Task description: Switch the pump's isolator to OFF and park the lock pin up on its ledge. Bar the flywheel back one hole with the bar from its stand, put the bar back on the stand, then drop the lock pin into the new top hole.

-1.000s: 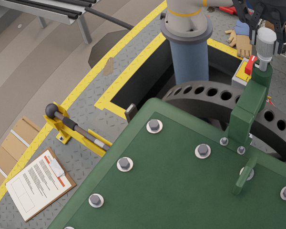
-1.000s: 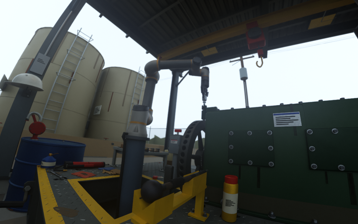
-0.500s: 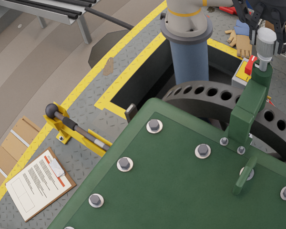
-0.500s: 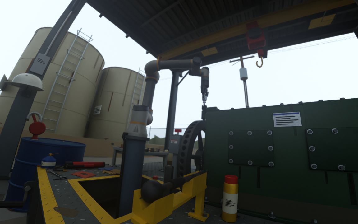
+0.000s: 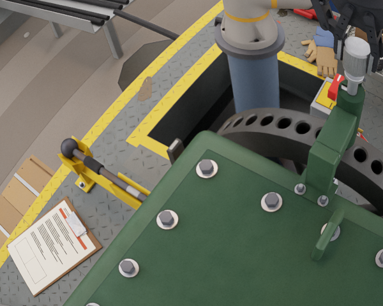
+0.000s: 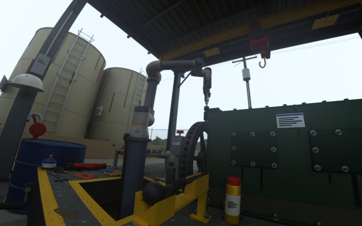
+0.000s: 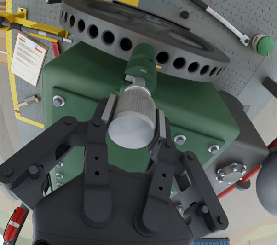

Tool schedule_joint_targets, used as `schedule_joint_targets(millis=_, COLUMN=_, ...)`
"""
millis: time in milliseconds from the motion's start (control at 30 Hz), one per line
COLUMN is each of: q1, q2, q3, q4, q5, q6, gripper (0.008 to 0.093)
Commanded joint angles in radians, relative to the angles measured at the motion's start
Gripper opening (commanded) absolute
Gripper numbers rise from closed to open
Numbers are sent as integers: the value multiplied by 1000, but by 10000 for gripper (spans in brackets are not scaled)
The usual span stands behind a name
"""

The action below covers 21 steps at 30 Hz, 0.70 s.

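Note:
My gripper point(image 7: 133, 116) point(image 5: 356, 56) point(image 6: 206, 99) hangs over the green guide bracket point(image 5: 333, 145) at the edge of the pump housing, and I grip the knurled silver head of the lock pin point(image 7: 131, 120) point(image 5: 355, 62). The pin stands upright with its shank in the top of the bracket, above the rim of the dark flywheel point(image 7: 144, 37) point(image 5: 304, 131) with its row of holes. The isolator box with its red handle point(image 5: 334, 87) sits just behind the bracket. The bar point(image 5: 99, 168) point(image 6: 171, 185) lies on its yellow stand point(image 5: 86, 174) at the platform's edge.
A blue drum point(image 6: 44, 160) stands off the platform's far corner. The arm's pedestal point(image 5: 253, 79) rises from the pit beside the flywheel. A clipboard point(image 5: 51, 245), work gloves point(image 5: 322, 54), a wrench point(image 7: 219, 20) and a yellow canister point(image 6: 232, 201) lie around the green pump housing point(image 5: 238, 230).

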Motion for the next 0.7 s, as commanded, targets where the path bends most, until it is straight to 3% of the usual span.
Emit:
schedule_joint_targets(millis=0, q1=1, q2=-11, q3=-10, q4=-4, q5=-2, q6=-1, gripper=450)
schedule_joint_targets(millis=533, q1=1, q2=-11, q3=-10, q4=-4, q5=-2, q6=-1, gripper=770)
schedule_joint_targets(millis=667, q1=1, q2=-11, q3=-10, q4=-4, q5=-2, q6=-1, gripper=780)
